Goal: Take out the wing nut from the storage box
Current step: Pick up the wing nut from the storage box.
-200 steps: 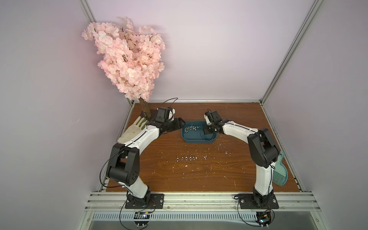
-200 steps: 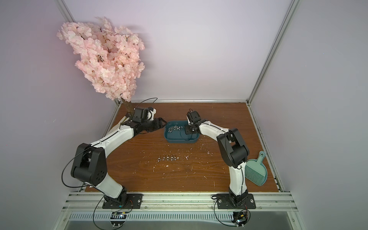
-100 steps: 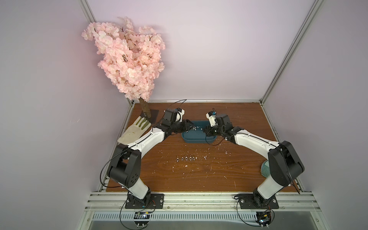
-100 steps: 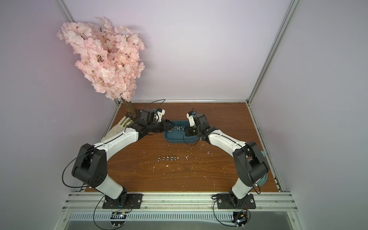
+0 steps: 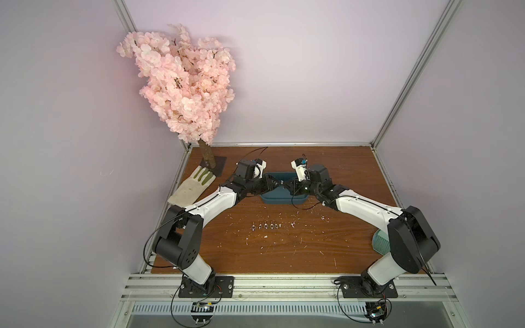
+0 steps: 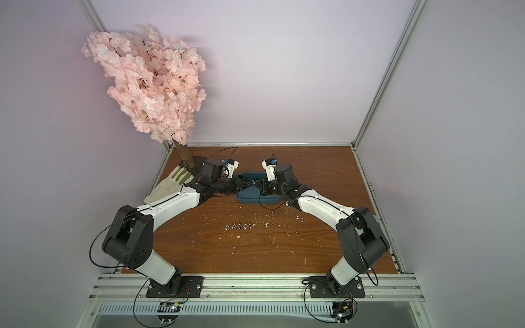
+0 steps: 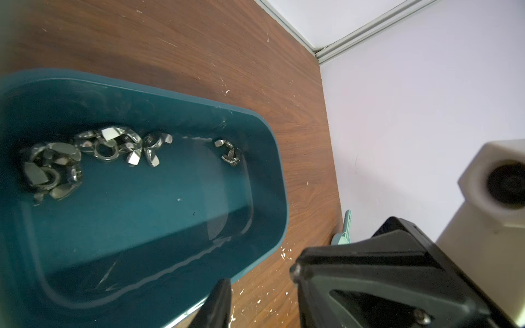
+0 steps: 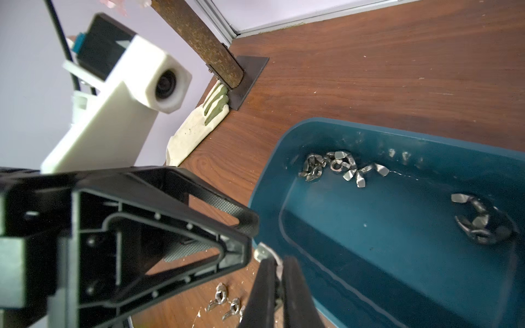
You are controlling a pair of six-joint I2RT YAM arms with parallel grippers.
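Box (image 7: 142,227): smooth glossy teal plastic w/ faint scuffs; nuts (image 7: 113,144) in it are shiny bare metal. Table (image 7: 170,42) is wood-grain, semi-matt, flecked w/ pale chips; trunk (image 8: 204,42) is rough, brown, bark-like. Glove (image 8: 193,130) looks like soft off-white cloth w/ dull green coated tips, cam housing (image 8: 127,85) is matt white plastic, frame rails (image 5: 284,284) are brushed alu.

pale lilac walls (image 5: 312,71) with aluminium corner posts (image 5: 413,71), brown wood-grain tabletop (image 5: 284,255) flecked white, pink blossom tree (image 5: 184,85) in far corner.
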